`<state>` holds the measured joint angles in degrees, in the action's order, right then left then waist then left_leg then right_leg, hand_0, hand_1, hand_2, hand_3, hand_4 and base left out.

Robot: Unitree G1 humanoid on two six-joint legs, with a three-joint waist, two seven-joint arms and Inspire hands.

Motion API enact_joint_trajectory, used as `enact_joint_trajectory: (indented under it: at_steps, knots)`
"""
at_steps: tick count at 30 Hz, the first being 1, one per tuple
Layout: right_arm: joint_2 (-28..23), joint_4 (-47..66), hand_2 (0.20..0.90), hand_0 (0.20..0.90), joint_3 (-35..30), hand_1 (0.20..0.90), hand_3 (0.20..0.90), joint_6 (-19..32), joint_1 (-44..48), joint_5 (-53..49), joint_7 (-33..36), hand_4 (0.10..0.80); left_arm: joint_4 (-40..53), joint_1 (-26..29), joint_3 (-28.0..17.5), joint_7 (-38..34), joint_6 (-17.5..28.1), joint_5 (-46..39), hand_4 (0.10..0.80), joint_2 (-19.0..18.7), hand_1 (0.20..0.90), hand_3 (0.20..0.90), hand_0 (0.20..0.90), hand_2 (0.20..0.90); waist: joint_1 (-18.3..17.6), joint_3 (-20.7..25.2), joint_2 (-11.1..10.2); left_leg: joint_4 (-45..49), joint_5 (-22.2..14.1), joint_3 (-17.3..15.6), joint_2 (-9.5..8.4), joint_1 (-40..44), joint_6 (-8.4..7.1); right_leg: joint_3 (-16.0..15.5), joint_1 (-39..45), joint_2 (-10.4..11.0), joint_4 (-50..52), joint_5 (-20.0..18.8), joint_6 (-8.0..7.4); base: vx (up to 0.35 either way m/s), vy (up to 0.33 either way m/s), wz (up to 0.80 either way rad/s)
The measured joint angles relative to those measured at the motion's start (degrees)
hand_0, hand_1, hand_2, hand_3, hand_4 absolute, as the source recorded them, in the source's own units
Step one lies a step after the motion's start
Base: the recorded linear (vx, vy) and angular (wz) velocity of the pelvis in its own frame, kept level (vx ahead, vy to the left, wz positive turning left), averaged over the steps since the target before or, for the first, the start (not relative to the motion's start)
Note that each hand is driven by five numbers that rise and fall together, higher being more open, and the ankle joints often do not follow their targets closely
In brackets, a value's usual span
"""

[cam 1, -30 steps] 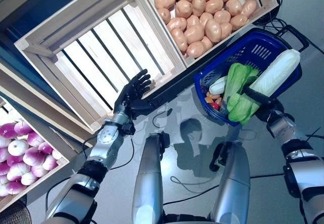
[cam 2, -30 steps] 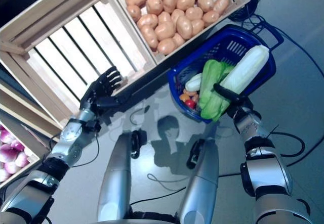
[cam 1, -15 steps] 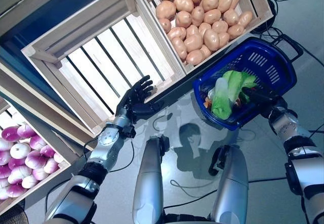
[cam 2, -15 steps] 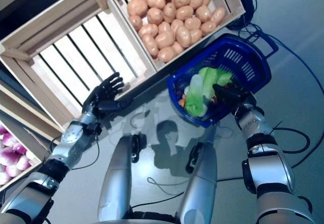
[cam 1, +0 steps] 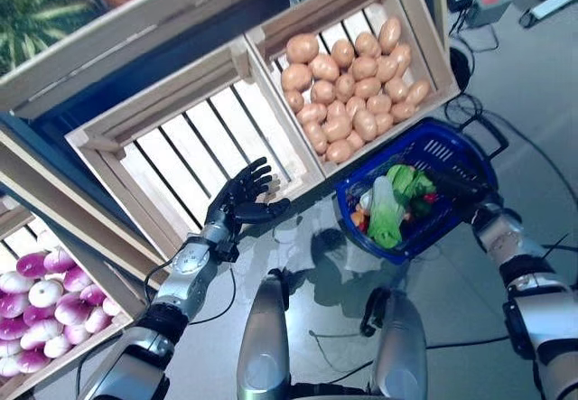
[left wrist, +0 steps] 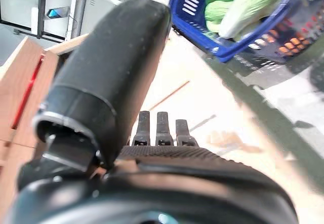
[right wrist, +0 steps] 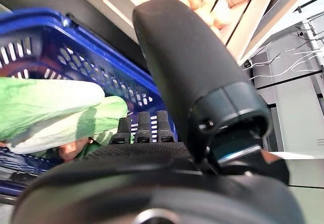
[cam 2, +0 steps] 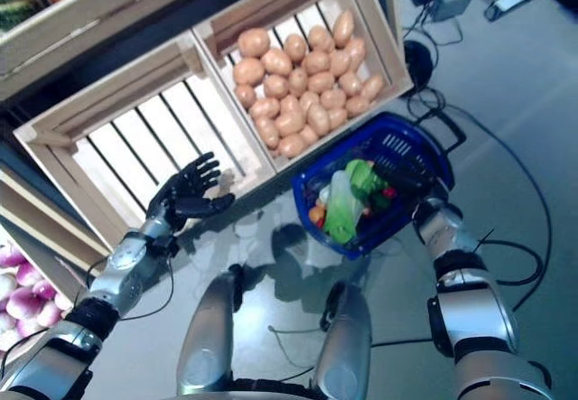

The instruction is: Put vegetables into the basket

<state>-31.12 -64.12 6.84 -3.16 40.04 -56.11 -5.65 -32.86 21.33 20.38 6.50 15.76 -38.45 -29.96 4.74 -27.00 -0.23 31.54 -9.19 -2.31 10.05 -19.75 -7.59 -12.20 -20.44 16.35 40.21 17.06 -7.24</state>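
Lying crosswise, cabbage (cam 1: 390, 209) rests inside blue basket (cam 1: 470, 147).

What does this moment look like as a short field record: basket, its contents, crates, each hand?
basket: blue basket on the floor beside the potato crate
contents: leafy cabbage, small red and orange vegetables
potato crate: potatoes fill it
middle crate: empty slatted crate
onions: purple onions in a crate at lower left
left hand: open, holds nothing
right hand: over the basket, open
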Motion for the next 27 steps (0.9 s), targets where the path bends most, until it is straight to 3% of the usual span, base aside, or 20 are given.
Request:
enact_joint_trajectory:
  at_steps: [4,5,10,13,17,24,27]
  knots:
    - [5.6,3.4,0.9,0.9,-0.2,0.9,0.9,0.1,-6.5,1.8,0.0,0.8,0.0,-2.0,-0.8,-1.4,-0.9,3.8,0.8,1.0,0.9,0.9,0.9,0.9,-0.5,5.3,-0.8,-14.5,5.1,-2.1,0.83,9.7,-0.35,-1.4,8.9,-3.1,-13.9,-5.1,-0.66,0.217,0.01,-0.09]
    - [7.8,4.7,0.9,0.9,-1.2,0.9,0.9,1.1,-10.2,1.8,-0.1,0.8,0.2,-3.3,-1.7,-1.8,-1.1,4.8,0.8,2.9,0.9,0.9,0.9,0.9,-0.6,7.5,-0.4,-20.2,7.2,-2.9,0.81,13.8,-0.02,-1.8,12.9,-4.1,-19.9,-7.3,-1.1,0.141,0.045,-0.02]
    - [16.0,8.0,0.9,0.9,-1.4,0.9,0.9,4.0,-24.2,1.5,-0.2,0.8,0.3,-10.8,-1.4,-2.3,-1.1,8.7,0.8,7.4,0.9,0.9,0.9,0.9,-0.8,15.9,0.1,-30.4,8.8,-4.7,-0.58,22.6,0.62,-2.4,23.5,-5.3,-35.3,-12.4,-2.98,0.11,0.044,-0.04]
    - [20.4,9.2,0.9,0.9,-0.6,0.9,0.9,5.8,-30.1,1.1,-0.5,0.8,0.2,-15.1,-1.6,-3.0,-1.1,9.6,0.8,8.1,0.9,0.9,0.9,0.9,-0.9,17.9,0.0,-33.1,9.0,-5.5,-1.29,25.2,0.88,-2.2,26.7,-5.3,-40.0,-13.9,-3.96,0.045,0.028,-0.06]
    - [22.5,12.3,0.9,0.9,5.0,0.9,0.9,6.1,-35.5,2.0,-0.6,0.8,-1.5,-19.0,-1.6,-3.7,-1.1,10.7,0.8,9.5,0.9,0.9,0.9,0.9,-1.5,19.4,0.0,-34.7,9.2,-6.0,-1.6,26.7,0.9,-1.9,28.3,-5.4,-42.5,-14.7,-4.29,0.005,0.012,-0.03]
    - [22.7,17.3,0.9,0.9,7.7,0.9,0.9,5.9,-40.1,4.0,-3.4,0.8,-4.9,-21.3,-1.1,-2.3,0.0,19.3,0.8,10.1,0.9,0.9,0.9,0.9,-4.1,21.9,-0.2,-35.8,9.7,-6.3,-1.72,27.7,0.85,-0.6,28.9,-5.5,-43.3,-15.1,-4.47,-0.003,0.001,-0.03]
    - [23.8,15.6,0.9,0.9,9.9,0.9,0.9,5.2,-41.9,3.9,-3.3,0.8,-11.0,-20.9,0.8,-4.5,2.4,23.3,0.8,12.6,0.9,0.9,0.9,0.9,-5.5,23.5,-0.1,-36.5,10.3,-6.2,-1.77,28.0,0.93,-0.6,28.8,-5.5,-43.3,-15.1,-4.51,0.0,0.0,0.0]
